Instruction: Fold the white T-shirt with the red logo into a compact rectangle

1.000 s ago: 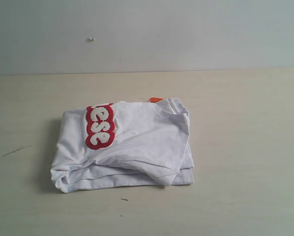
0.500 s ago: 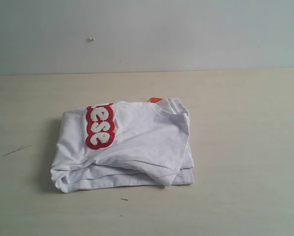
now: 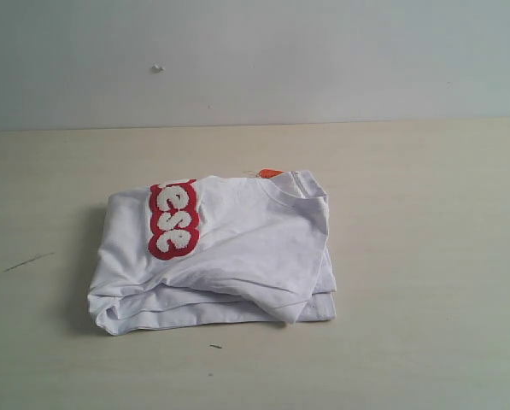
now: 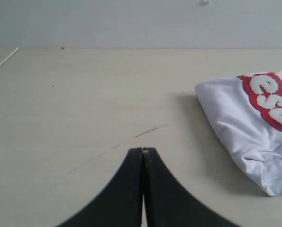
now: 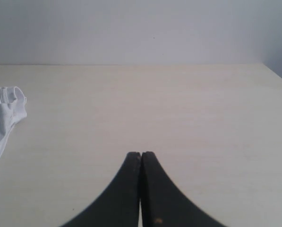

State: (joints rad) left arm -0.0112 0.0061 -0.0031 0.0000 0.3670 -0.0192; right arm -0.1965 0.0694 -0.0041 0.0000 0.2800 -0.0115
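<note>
The pale wooden table [image 3: 425, 256] fills the lower two thirds of the exterior view. On it, a little toward eight o'clock from the middle, lies the white T-shirt [image 3: 237, 256], folded into a rumpled, roughly rectangular bundle (layered edges show along its six o'clock side). The red logo [image 3: 173, 219] sits at the bundle's ten o'clock corner, with only the letters "ese" plain. The left gripper [image 4: 143, 150] and right gripper [image 5: 141, 154] each have jaws pressed together, holding nothing, apart from the cloth. An orange tag [image 3: 270, 173] peeks out at one o'clock.
</note>
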